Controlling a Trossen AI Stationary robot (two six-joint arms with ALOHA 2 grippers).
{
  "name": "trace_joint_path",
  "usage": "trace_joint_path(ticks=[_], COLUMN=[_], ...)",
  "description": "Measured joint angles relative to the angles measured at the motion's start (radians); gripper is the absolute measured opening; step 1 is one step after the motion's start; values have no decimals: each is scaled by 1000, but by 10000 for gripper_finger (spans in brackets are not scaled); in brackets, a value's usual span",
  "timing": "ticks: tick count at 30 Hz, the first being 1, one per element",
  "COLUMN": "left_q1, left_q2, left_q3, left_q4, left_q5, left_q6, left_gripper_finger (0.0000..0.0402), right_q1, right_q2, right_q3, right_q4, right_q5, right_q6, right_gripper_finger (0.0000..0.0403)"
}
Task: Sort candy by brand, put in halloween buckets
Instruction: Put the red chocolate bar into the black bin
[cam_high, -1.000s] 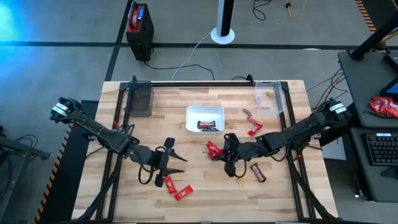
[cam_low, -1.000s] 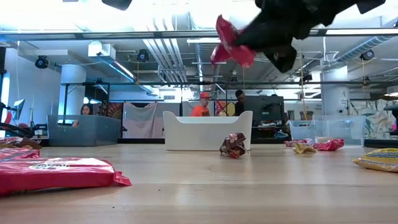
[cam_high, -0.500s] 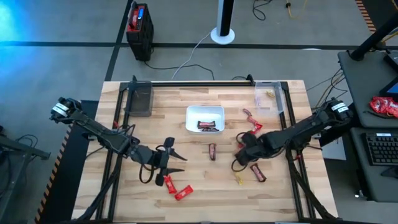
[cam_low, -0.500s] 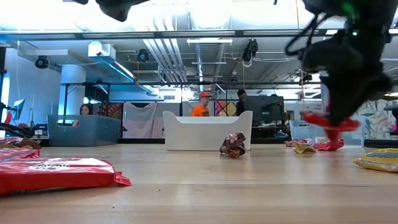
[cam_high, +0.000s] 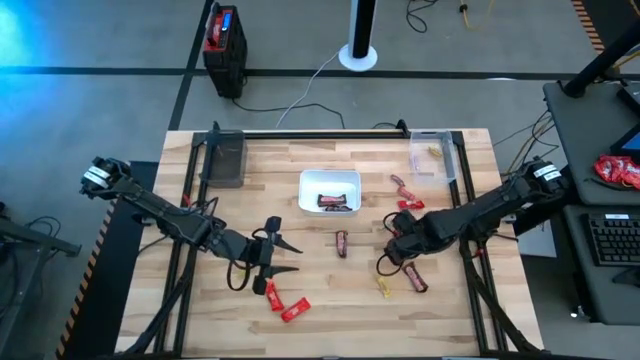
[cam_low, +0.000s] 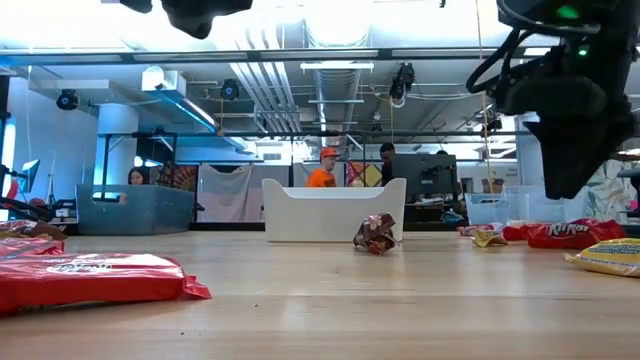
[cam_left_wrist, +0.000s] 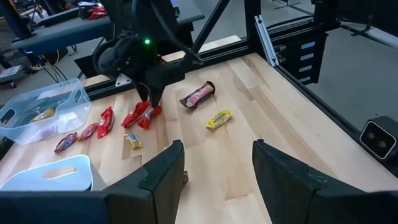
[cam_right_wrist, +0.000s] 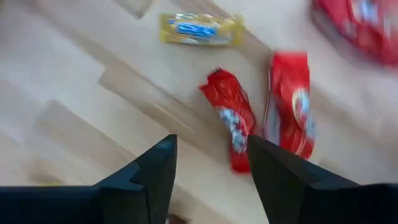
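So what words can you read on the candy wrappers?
"KitKat", just legible: flat red wrapper, far right in the low view.
Too blurred to read: white logo on the near red wrapper; blue print on the yellow wrapper; pink print on the dark brown bar.

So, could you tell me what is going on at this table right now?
Two robot arms are sorting wrapped candy on a wooden table. The right gripper hangs open over red candies lying on the wood and holds nothing. The left gripper waits open near more red pieces. The white tray holds a couple of pieces, and the clear tub has a yellow one.
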Motion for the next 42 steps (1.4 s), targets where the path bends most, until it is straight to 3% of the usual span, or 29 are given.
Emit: trace_joint_path(ticks=[3, 8, 18, 28, 34, 37, 42], left_q1=[3, 3, 5, 5, 5, 5, 5], left_q2=[0, 1, 1, 1, 2, 2, 10], left_q3=[0, 0, 0, 0, 0, 0, 0], left_q4=[-1, -1, 0, 0, 3, 4, 30], left_q5=[0, 0, 0, 2, 3, 15, 21], left_q6=[3, 3, 5, 8, 8, 8, 16], left_gripper_finger=[173, 173, 173, 173, 173, 173, 173], right_q1=[0, -14, -46, -46, -45, -37, -28], right_q2=[24, 64, 182, 168, 125, 64, -11], right_q3=[-11, -24, -36, -37, -26, -16, -14], right_q4=[15, 18, 25, 99, 109, 212, 608], right_q5=[6, 8, 7, 8, 3, 2, 2], right_q6=[-175, -272, -295, -300, -301, -342, -520], right_gripper_finger=[190, 184, 146, 24, 28, 28, 28])
